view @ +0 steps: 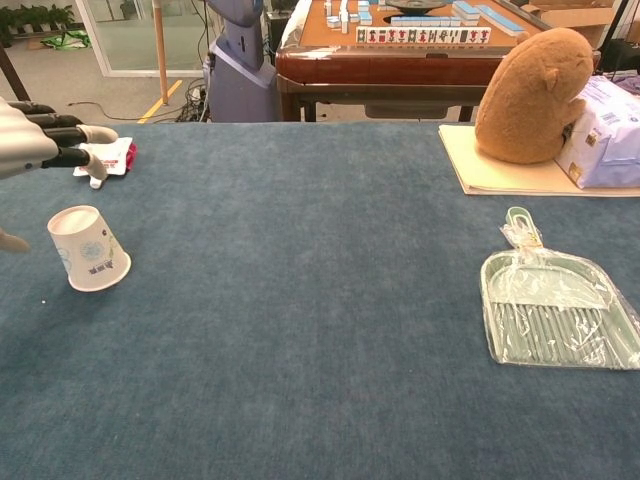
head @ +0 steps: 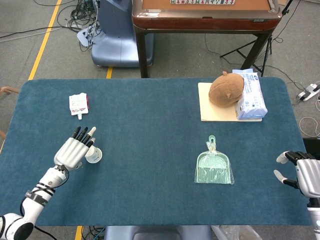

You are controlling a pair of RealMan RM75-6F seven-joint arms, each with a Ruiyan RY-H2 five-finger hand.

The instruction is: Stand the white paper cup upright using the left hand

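Note:
The white paper cup (head: 94,154) (view: 89,249) stands upside down on the blue table near the left edge, its base facing up. My left hand (head: 75,150) (view: 35,145) hovers just left of the cup with fingers spread, holding nothing. Whether it touches the cup is not clear. My right hand (head: 302,175) stays at the table's right edge, fingers apart and empty.
A small white and red pouch (head: 78,104) lies behind the cup. A clear-wrapped green dustpan (head: 213,167) sits right of centre. A brown plush toy (head: 226,89) and a wipes pack (head: 251,100) rest on a cream board (head: 207,111) at the back right.

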